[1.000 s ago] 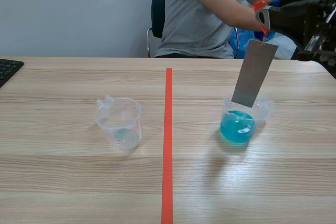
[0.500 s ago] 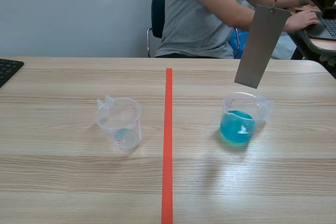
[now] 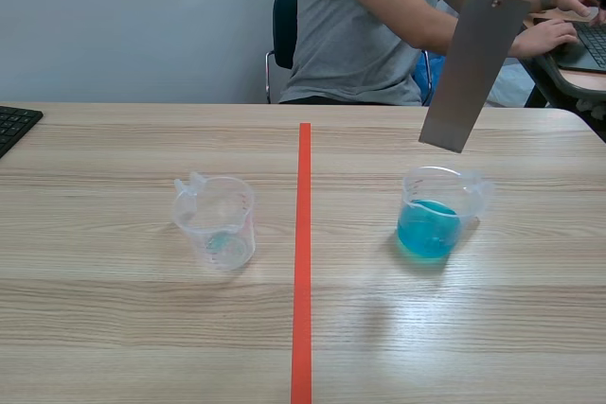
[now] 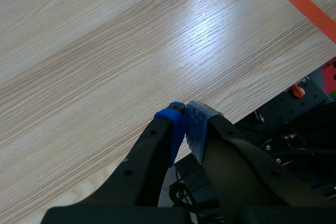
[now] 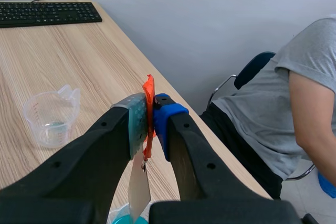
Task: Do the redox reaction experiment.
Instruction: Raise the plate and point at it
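**Helper:** Grippers first: how do they stand?

**Me:** My left gripper (image 4: 186,127) has both fingers pressed together with nothing in them, low over the near edge of the table (image 4: 105,51). My right gripper (image 5: 149,119) is squeezed tight on an orange tag (image 5: 149,90), and the grey metal plate (image 3: 471,71) hangs from that tag.

**Helper:** Where is the plate from the red line (image 3: 302,253)?

**Me:** Right of the line, up in the air and tilted. Its low end is over the cup of blue water (image 3: 428,224) and does not touch it.

**Helper:** And left of the line?

**Me:** A clear cup (image 3: 216,221), almost empty, stands across the line from the blue one. Far left of the line I see a black keyboard (image 3: 14,125). Past the line's far end a person (image 3: 369,26) in a grey shirt sits.
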Action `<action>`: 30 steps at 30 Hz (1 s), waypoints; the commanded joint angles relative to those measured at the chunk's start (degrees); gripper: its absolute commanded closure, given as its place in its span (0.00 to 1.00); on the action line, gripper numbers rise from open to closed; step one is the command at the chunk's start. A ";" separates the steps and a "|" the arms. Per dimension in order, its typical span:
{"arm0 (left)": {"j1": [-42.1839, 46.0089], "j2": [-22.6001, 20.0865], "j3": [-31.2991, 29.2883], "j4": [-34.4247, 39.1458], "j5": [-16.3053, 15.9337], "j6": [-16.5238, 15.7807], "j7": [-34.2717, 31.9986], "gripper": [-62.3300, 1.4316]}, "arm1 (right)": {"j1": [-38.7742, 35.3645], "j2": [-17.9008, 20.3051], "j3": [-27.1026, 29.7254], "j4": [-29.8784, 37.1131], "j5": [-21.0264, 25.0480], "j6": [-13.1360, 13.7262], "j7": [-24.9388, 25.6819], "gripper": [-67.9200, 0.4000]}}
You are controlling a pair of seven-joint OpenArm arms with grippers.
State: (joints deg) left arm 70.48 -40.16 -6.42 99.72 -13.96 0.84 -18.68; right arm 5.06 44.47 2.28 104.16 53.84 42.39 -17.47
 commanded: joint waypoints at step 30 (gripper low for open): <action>-13.38 -0.09 0.68 1.07 1.57 -4.83 0.50 0.93 | 1.29 0.92 0.81 0.48 0.81 0.33 -0.87 0.98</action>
State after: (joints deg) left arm 57.67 -40.18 -6.22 99.72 -12.03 -3.84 -17.32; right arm 5.06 44.47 2.28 104.16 53.84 42.39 -19.44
